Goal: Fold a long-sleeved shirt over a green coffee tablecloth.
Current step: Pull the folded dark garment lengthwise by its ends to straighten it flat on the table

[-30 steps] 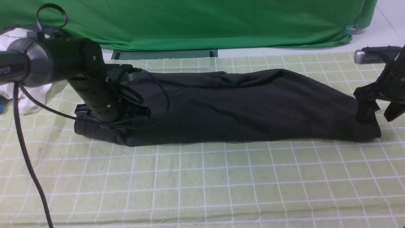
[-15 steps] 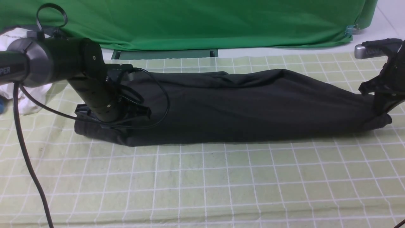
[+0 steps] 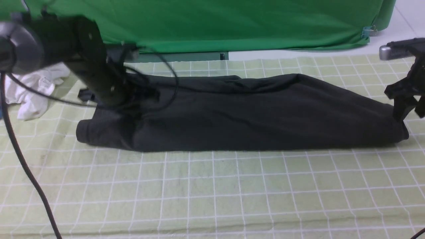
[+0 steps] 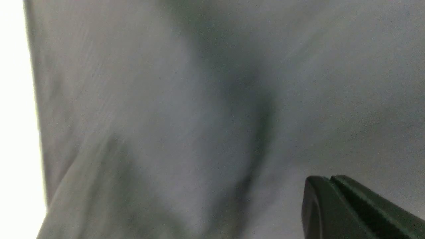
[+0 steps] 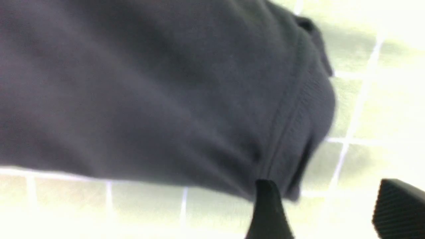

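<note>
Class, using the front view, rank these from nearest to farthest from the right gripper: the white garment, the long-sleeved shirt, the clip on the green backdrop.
From the right gripper:
1. long-sleeved shirt, right end beside it.
2. clip, behind, at the green backdrop's right corner.
3. white garment, far left.
</note>
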Robot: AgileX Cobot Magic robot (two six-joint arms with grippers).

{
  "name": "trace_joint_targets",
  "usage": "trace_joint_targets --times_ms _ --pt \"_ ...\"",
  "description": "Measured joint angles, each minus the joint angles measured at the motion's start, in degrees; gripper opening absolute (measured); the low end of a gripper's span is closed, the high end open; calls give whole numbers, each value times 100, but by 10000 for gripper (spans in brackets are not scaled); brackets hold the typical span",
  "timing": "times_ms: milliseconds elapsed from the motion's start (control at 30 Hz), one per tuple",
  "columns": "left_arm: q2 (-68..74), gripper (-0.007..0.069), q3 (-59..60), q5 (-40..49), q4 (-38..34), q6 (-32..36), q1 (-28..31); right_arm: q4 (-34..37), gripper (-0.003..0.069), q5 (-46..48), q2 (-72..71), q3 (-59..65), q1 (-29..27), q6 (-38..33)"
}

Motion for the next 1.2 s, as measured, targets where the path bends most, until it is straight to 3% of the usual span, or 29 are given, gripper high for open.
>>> trace_joint_targets --times_ms 33,100,200,300,700,933,1200 --pt "6 11 0 0 0 0 -17 0 393 6 -43 0 0 0" --pt "129 11 -442 78 -91 14 -220 26 308 29 -279 0 0 12" --pt "545 11 -1227 180 -171 14 -595 127 83 35 -689 0 0 -82" --pt "1097 11 -1975 309 -207 14 -958 183 18 -14 -1046 0 -2 -149" --pt "2902 11 -3996 549 -420 279 -1523 777 6 -20 -1540 0 -7 -178" --pt "3334 11 -4208 278 -489 507 -1476 1280 6 73 -1540 0 18 -286" --pt "3454 11 -4390 -422 -619 519 -1022 1313 8 84 -1540 0 509 -437"
